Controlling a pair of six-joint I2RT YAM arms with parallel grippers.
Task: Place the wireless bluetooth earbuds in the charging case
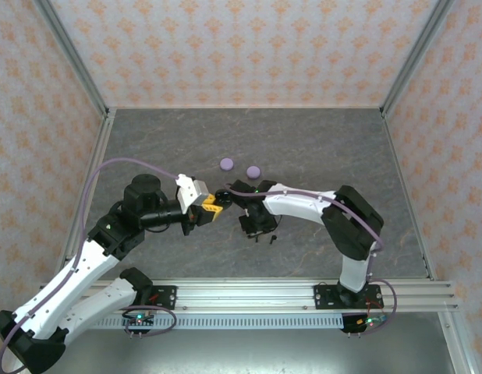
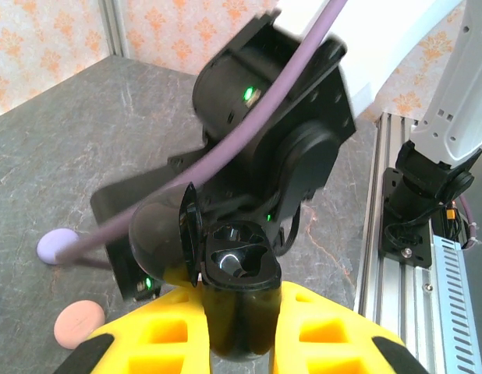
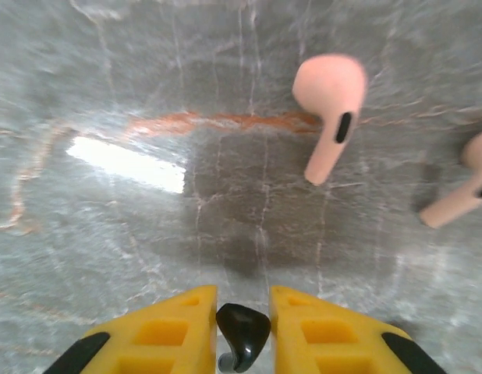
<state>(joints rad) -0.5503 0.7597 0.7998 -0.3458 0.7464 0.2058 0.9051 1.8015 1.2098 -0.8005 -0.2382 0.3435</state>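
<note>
I saw left gripper (image 2: 241, 343) clamped on open case (image 2: 239, 261) and right gripper (image 3: 242, 310) pinching black bud (image 3: 242, 336). Pink buds (image 3: 331, 109) lay on table (image 3: 108, 93). Risk as I judged: shallow pinch, bud could twist and miss socket.

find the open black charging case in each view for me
top external: black charging case at centre, in the left end effector.
left wrist: case bottom centre, lid open, between yellow fingers.
right wrist: right end effector holds a black earbud.
shared landmark: right arm's black wrist, just beyond the case.
</note>
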